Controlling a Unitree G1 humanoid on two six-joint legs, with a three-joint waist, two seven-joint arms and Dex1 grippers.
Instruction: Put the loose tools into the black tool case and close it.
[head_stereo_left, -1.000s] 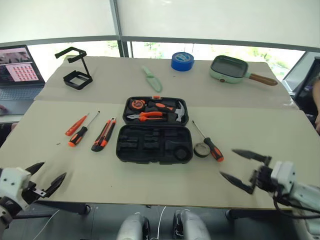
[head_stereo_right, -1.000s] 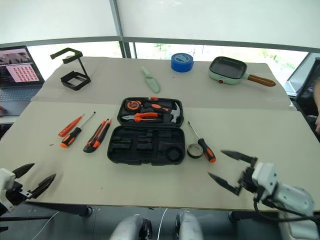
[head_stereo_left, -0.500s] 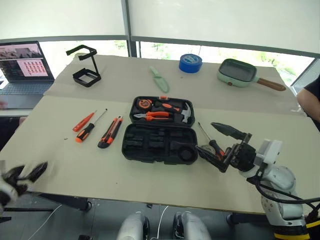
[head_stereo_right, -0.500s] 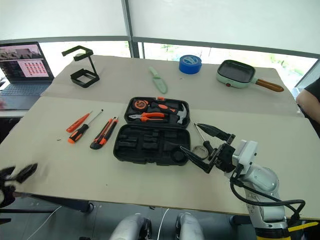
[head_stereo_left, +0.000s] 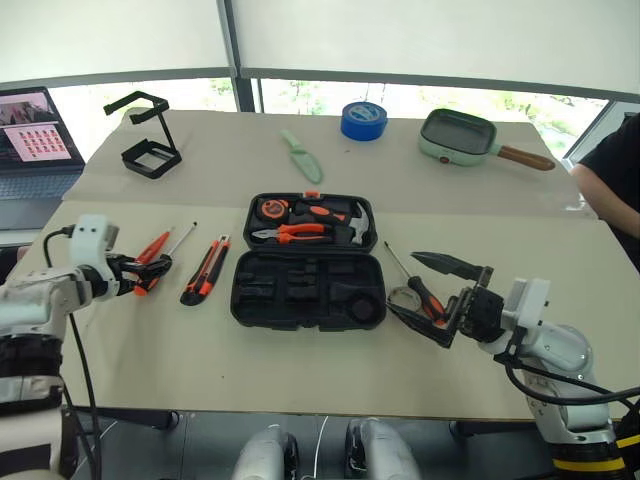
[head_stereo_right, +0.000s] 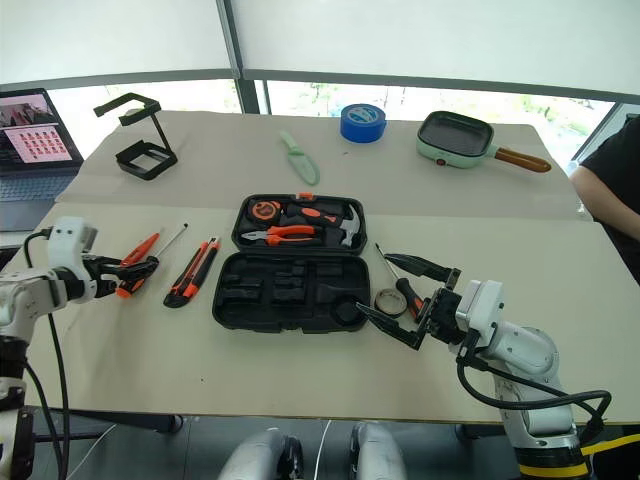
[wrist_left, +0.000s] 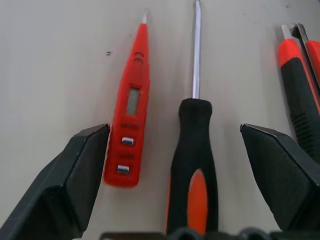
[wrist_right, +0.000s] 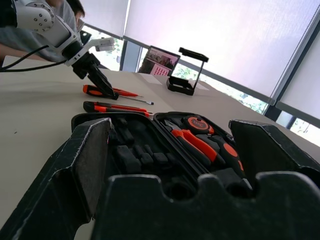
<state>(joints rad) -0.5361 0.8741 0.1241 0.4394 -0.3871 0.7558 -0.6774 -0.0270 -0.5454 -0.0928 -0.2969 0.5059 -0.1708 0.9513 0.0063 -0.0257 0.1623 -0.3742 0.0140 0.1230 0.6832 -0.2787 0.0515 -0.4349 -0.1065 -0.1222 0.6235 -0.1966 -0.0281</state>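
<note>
The black tool case (head_stereo_left: 300, 300) lies open in the middle of the table, with pliers and a hammer in its far half. Left of it lie an orange screwdriver (wrist_left: 131, 107), a black-and-orange screwdriver (wrist_left: 194, 165) and the utility knife (head_stereo_left: 207, 270). My left gripper (wrist_left: 175, 130) is open, low over the table, its fingers on either side of the two screwdriver handles. Right of the case lie a third screwdriver (head_stereo_left: 428, 297) and the small tape ring (head_stereo_left: 402, 298). My right gripper (head_stereo_left: 403, 283) hangs open just above them, pointing at the case.
At the back stand a black wire stand (head_stereo_left: 145, 135), a pale green sheathed tool (head_stereo_left: 300, 155), a blue tape roll (head_stereo_left: 362, 120) and a green pan (head_stereo_left: 460, 137). A laptop (head_stereo_left: 30, 130) sits far left. A person's arm (head_stereo_left: 610, 180) shows at the right edge.
My left gripper has come up from the table's front edge and forward to the two screwdrivers. The right gripper swung left toward the case, then held still. The camera shifted.
</note>
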